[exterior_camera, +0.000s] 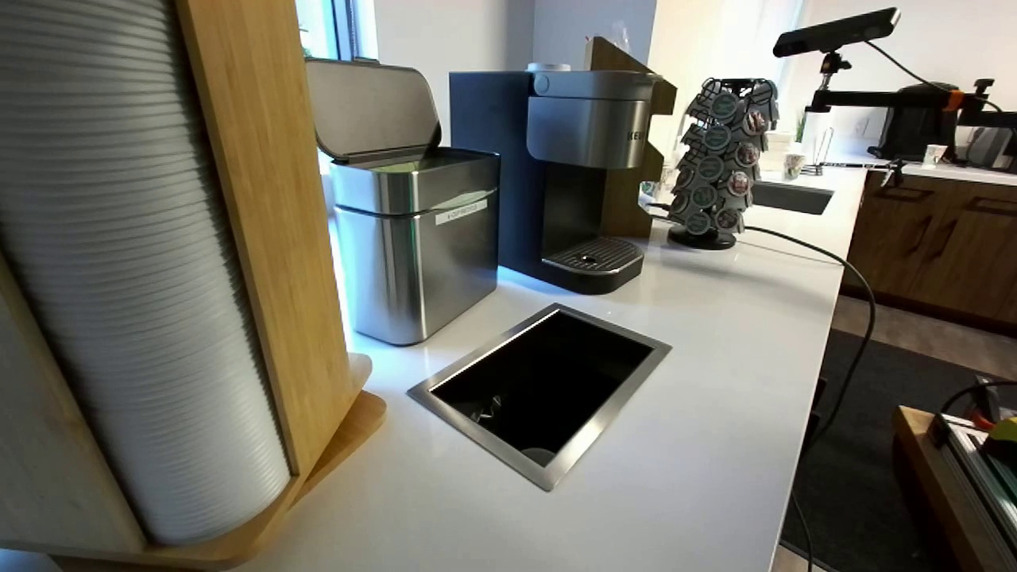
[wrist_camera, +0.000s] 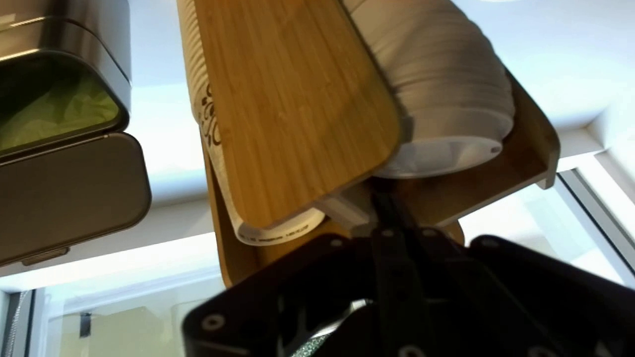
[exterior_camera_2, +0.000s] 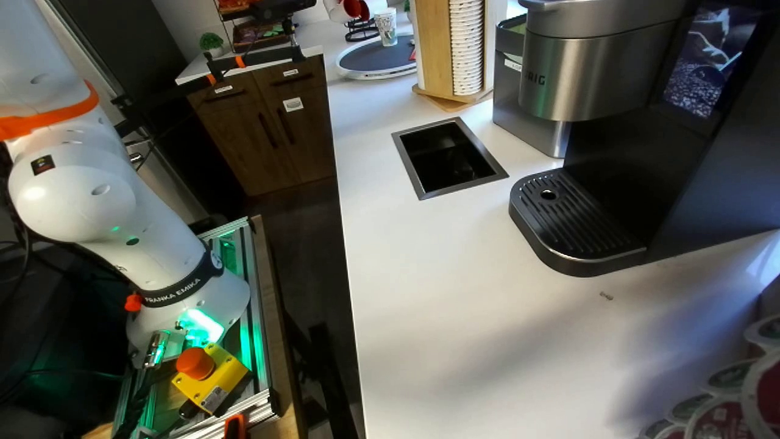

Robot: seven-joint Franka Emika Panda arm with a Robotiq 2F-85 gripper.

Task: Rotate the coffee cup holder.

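Your gripper (wrist_camera: pixel 389 201) looks narrow, so push the stiff, likely heavy cup holder (exterior_camera: pixel 258 238) by its wooden panel (wrist_camera: pixel 297 109), not the crushable cups (wrist_camera: pixel 446 74).

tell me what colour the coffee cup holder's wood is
The coffee cup holder is golden-tan wood with a fine grain, best seen in the wrist view.

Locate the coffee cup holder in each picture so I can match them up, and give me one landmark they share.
In an exterior view: the coffee cup holder fills the left side, cut off by the top and left edges.
In an exterior view: the holder is at the top, just right of centre.
Wrist view: the holder is large, upper middle.
Shared landmark: the steel bin, right of the holder in both exterior views, left in the wrist view.
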